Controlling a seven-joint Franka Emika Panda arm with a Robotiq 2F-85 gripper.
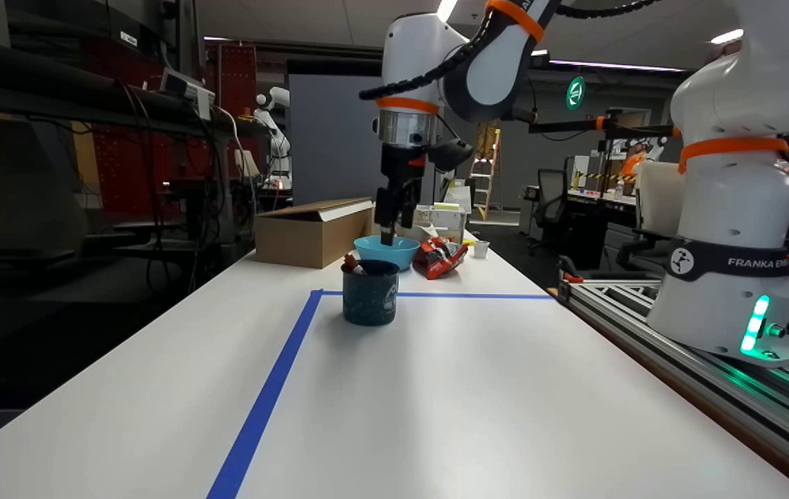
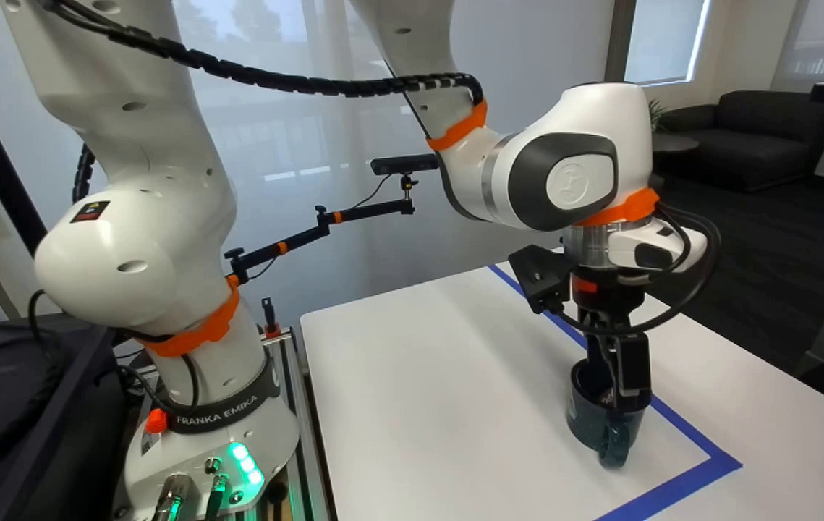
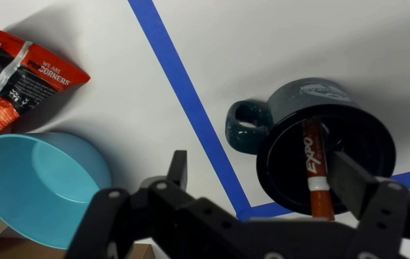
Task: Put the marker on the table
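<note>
Wrist view: white surface [image 3: 136, 90] marked with blue tape [image 3: 187, 97].
Bowl [image 3: 43, 183]: light blue, outside the tape corner.
Bag [image 3: 43, 79]: red, near the bowl.
Jaws: spread wide, holding nothing.
Mug [image 3: 298, 98]: upright, inside the tape corner.
Marker [image 3: 315, 154]: slanting in the mug, one end past the rim.

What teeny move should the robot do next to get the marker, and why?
Probably slide the open gripper sideways, farther over the cup: in the wrist view, the marker in it shows near one finger and far from the other, so centring first might help the grip.
</note>
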